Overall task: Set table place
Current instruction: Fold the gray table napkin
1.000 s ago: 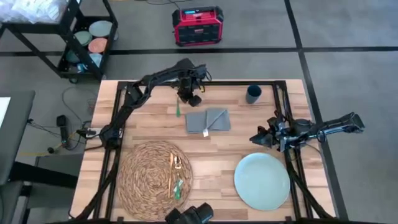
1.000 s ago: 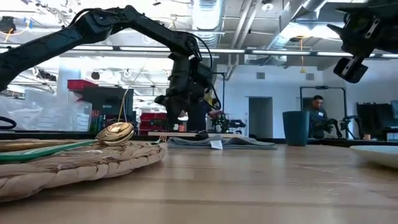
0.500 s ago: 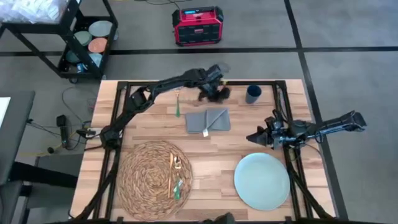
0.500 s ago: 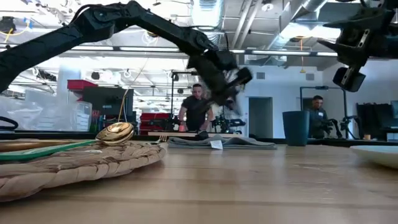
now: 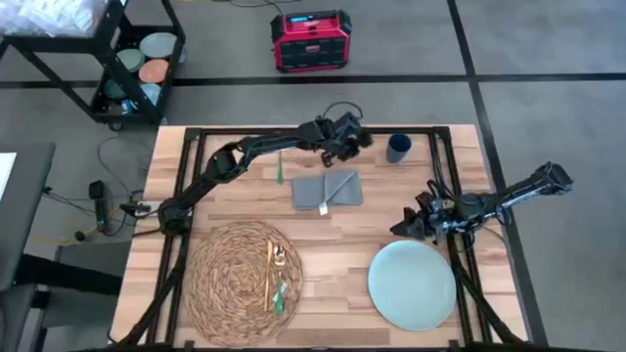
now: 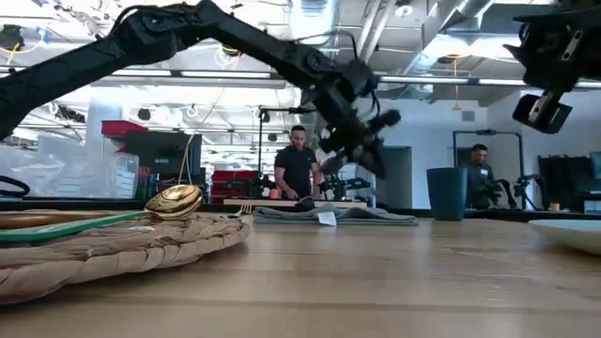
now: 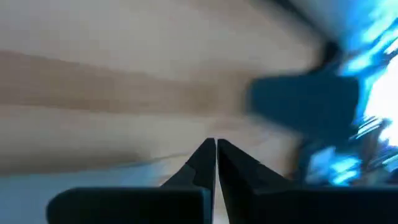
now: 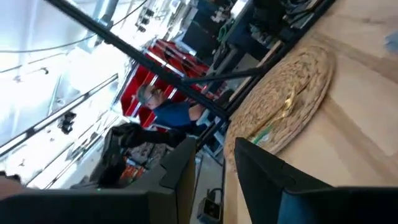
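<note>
Placemat (image 5: 244,269) at table (image 5: 342,227) 7 o'clock, cutlery (image 5: 275,274) on it. Napkin (image 5: 327,189) centre. Left gripper (image 5: 352,145) raised near 12 o'clock, fingers pressed together, empty. Cup (image 5: 397,148) at 1. Plate (image 5: 412,284) at 5. Right gripper (image 5: 403,225) raised above plate's far edge, fingers spread, empty.

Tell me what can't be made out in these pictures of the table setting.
- Cup: left wrist view, only a motion-blurred dark shape.
- Cutlery on the placemat: high view, too small to tell the pieces apart.
- Plate: low view, cut off by the right edge.
- Right pincer: low view, partly cut off by the top edge.
- Napkin: low view, seen edge-on, so its folds are hidden.
</note>
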`<act>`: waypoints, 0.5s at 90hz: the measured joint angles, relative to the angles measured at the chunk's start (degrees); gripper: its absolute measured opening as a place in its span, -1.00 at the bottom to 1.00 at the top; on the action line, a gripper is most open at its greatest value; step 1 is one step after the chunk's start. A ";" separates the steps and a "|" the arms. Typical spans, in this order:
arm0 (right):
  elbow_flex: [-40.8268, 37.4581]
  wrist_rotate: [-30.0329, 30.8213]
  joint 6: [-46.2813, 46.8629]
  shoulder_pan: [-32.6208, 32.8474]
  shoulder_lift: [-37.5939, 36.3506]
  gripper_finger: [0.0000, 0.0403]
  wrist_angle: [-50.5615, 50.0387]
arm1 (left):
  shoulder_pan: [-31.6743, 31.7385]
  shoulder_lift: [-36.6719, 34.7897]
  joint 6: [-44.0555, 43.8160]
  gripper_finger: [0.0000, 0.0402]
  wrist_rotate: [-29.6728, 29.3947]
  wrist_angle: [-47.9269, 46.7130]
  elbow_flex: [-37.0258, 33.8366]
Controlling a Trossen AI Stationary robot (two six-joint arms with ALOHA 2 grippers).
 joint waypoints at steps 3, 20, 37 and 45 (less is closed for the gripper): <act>0.00 -0.01 -0.01 0.66 0.00 -0.49 -0.03 | 0.75 -0.47 4.54 -1.00 1.15 -4.63 0.43; 0.00 0.61 -0.17 3.99 0.00 -0.49 -0.43 | 5.66 -5.59 20.56 -1.00 -4.02 -23.20 2.95; 0.00 2.39 -0.89 4.51 -0.02 -0.49 -0.43 | 9.02 -4.07 28.96 -1.00 -3.28 -35.80 1.43; 0.00 3.52 -0.95 4.51 0.00 -0.49 -0.36 | 8.21 -2.57 33.07 -1.00 2.12 -38.38 0.34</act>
